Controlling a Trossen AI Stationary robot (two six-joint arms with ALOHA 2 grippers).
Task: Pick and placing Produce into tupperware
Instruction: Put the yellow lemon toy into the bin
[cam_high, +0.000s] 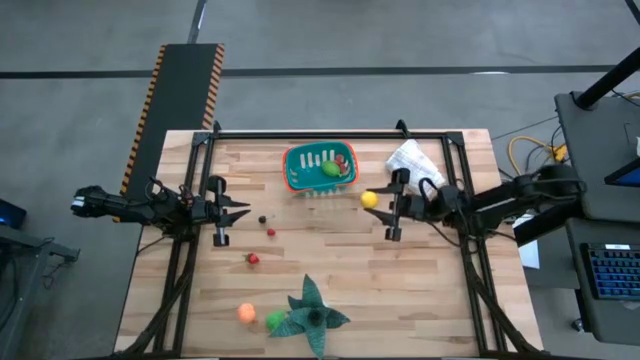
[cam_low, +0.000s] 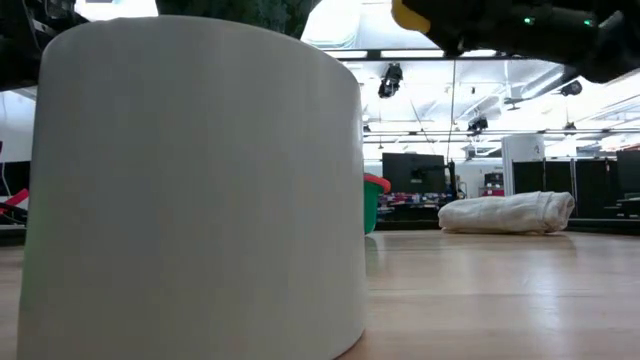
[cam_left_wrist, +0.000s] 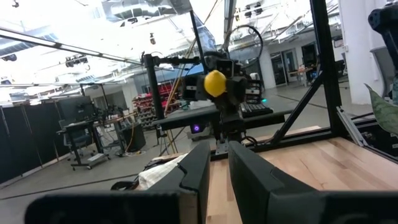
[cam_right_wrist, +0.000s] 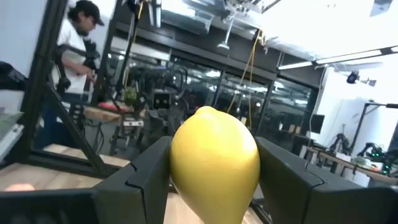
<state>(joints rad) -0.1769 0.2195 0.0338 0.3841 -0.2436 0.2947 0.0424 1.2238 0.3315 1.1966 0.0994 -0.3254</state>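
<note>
A yellow lemon-shaped toy fruit (cam_high: 370, 199) hangs above the table's middle right, with my right gripper (cam_high: 380, 203) shut on it. It shows large in the right wrist view (cam_right_wrist: 214, 162) and far off in the left wrist view (cam_left_wrist: 214, 83). The teal tupperware (cam_high: 297, 172) stands at the far middle, a green piece (cam_high: 330, 169) and a red one inside. More small produce lies on the wood: a dark piece (cam_high: 262, 219), two red (cam_high: 271, 232) (cam_high: 253, 259), an orange (cam_high: 246, 313) and a green (cam_high: 275, 321). My left gripper (cam_high: 238, 212) waits at the left, shut and holding nothing. My right gripper pinches the lemon by its two opposite sides (cam_right_wrist: 177, 155) between its two fingers (cam_right_wrist: 292, 180). The fingers come roughly level from the table's right side. The lemon is lifted clear of the table, just right of the tupperware.
A wrinkled white cloth (cam_high: 415, 160) lies at the far right, behind my right gripper. A dark green star-shaped leafy thing (cam_high: 312, 315) lies near the front edge. A big white cylinder (cam_low: 200, 180) fills the left of the low view. A person (cam_right_wrist: 78, 37) stands beyond the table.
</note>
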